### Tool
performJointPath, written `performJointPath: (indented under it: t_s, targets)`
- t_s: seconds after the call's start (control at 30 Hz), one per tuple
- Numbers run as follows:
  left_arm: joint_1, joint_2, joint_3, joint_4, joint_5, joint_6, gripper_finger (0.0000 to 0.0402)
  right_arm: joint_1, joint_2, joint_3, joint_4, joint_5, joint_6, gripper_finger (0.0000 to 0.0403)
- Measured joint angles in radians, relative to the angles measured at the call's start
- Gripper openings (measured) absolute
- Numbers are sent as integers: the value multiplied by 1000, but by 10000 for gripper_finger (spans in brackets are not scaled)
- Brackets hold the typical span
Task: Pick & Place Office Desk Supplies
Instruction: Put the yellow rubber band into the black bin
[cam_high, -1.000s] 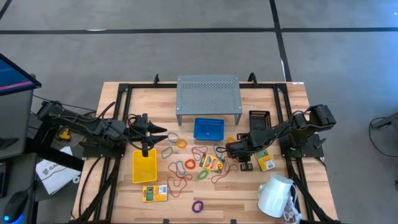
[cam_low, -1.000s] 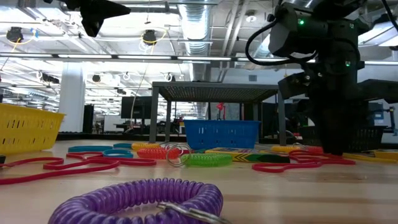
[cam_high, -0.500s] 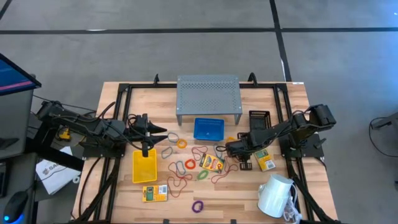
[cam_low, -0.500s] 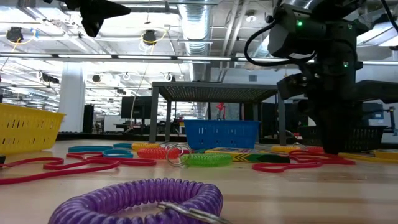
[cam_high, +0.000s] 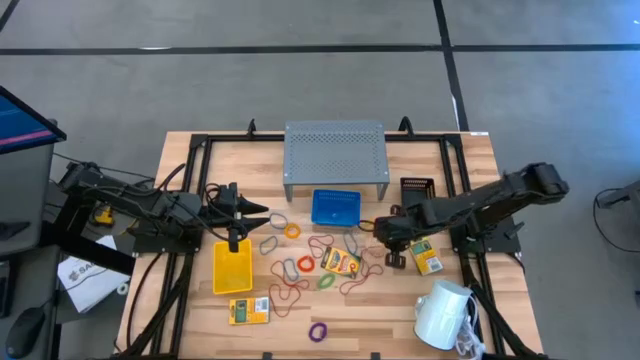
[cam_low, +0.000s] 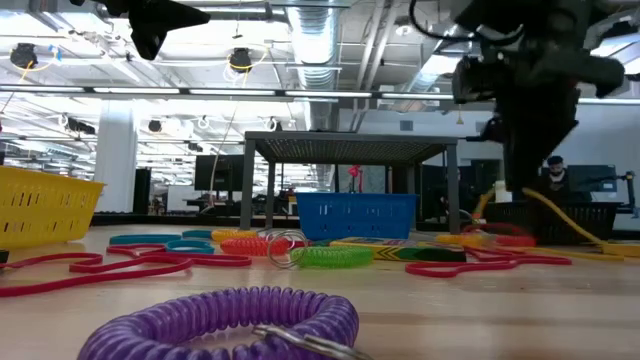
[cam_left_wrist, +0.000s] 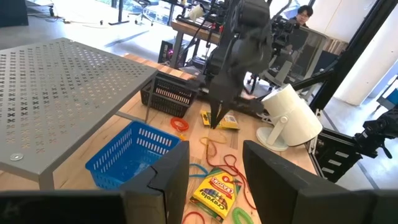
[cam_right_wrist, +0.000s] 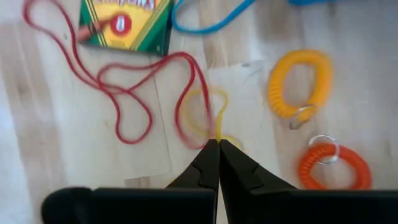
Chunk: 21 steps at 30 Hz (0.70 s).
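Note:
My right gripper (cam_high: 384, 233) is raised above the table's middle right, between the crayon packet (cam_high: 341, 262) and the black mesh bin (cam_high: 417, 187), shut on a thin yellow loop (cam_right_wrist: 202, 118). My left gripper (cam_high: 262, 214) hovers open just past the far end of the yellow bin (cam_high: 232, 268), well above the table. The blue bin (cam_high: 335, 207) stands in front of the grey riser. Coiled loops lie flat around the middle: orange (cam_high: 291, 230), green (cam_high: 326, 282), purple (cam_high: 318, 331). Two more yellow packets (cam_high: 249, 311) (cam_high: 426, 258) lie flat. My right gripper pinches the thin yellow loop at its top strand (cam_right_wrist: 219, 129) between the two fingertips (cam_right_wrist: 209, 163), coming from above and pointing down. The loop hangs slack below the fingers; in the low view its strands (cam_low: 560, 215) slant down to table level.
A white lamp stands near the right front corner. The grey perforated riser (cam_high: 336, 152) stands at the far middle. Long red cords (cam_high: 350, 280) and a blue cord (cam_right_wrist: 205, 22) wind among the loops. Black frame rails run along both sides.
My right gripper has risen from the table top and shifted a little toward the right edge, and has closed. The thin yellow loop has come up with it and now hangs below the fingertips. The left arm has kept still.

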Motion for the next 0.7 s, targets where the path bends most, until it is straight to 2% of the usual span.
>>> performJointPath:
  t_s: [0.2, 0.7]
  targets:
    - [0, 0, 0, 0, 0, 0, 145, -2, -120, 1, -13, 75, 89, 0]
    - [0, 0, 0, 17, 0, 0, 145, -16, -415, 3, -179, 275, 351, 0]
